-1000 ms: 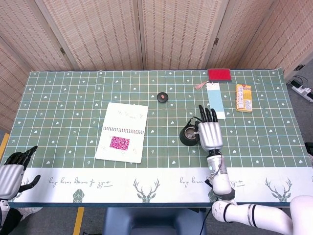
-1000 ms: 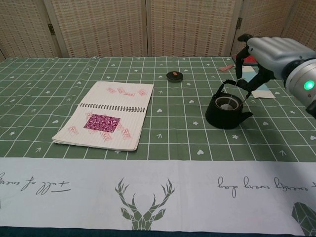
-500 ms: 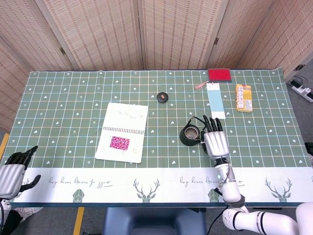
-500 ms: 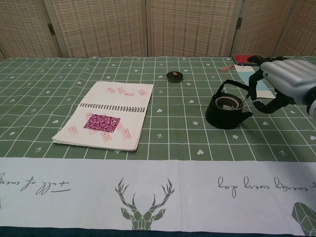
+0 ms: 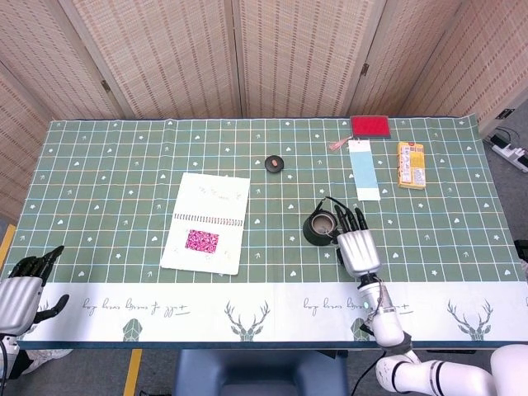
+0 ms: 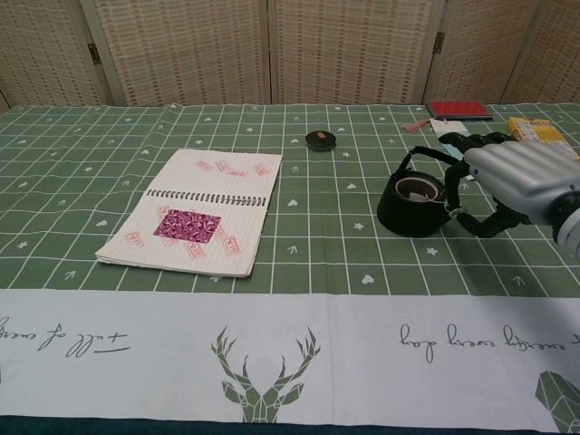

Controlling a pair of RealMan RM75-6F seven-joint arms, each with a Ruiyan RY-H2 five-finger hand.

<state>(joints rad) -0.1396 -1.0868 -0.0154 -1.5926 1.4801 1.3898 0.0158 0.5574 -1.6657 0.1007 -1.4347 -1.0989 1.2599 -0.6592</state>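
A: Where's the teapot [image 5: 320, 228]?
B: Mid-table, lid off, with the right hand [image 5: 358, 249] at its 4 o'clock, fingers spread, holding nothing.
A: And how to lift it?
B: It looks heavy and rigid, likely iron; take the wire handle [image 6: 426, 156].

Legible text: none showing clearly
Cursive script is running along the tablecloth's white border [image 6: 290, 335], too stylised and inverted to read reliably.

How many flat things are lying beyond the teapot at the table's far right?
3: red pad at the far edge, pale blue card in front of it, yellow packet to their right.
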